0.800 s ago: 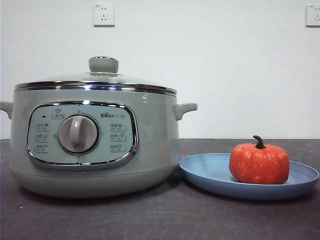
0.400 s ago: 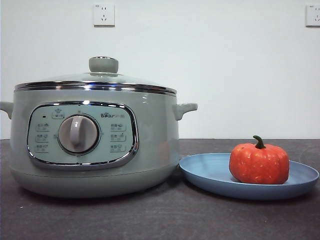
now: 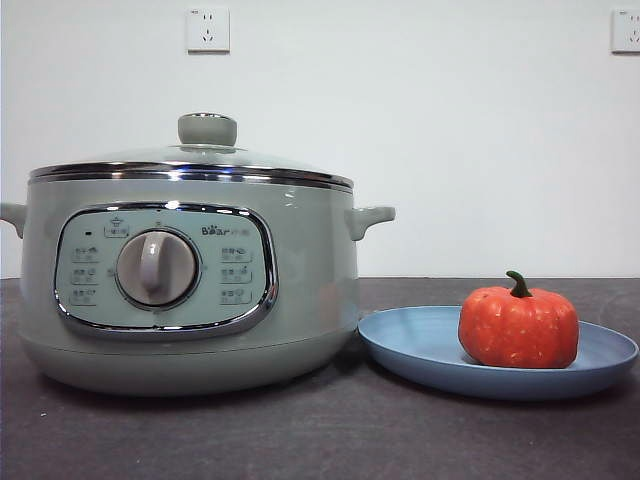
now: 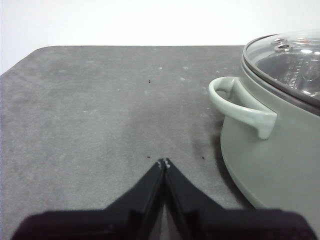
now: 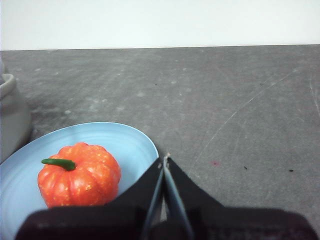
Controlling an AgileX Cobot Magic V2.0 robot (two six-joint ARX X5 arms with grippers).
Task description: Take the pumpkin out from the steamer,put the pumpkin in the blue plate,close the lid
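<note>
What you can't fully see

In the front view the pot (image 3: 190,290) loses its left handle at the picture's edge, and the small labels on its control panel (image 3: 165,268) are too fine for you to read. The pot's inside stays hidden there, and through the lid (image 4: 290,62) the left wrist view gives you only a blur of glare. The right wrist view cuts off the plate (image 5: 125,142), and the pumpkin (image 5: 80,175) hides part of it.
</note>
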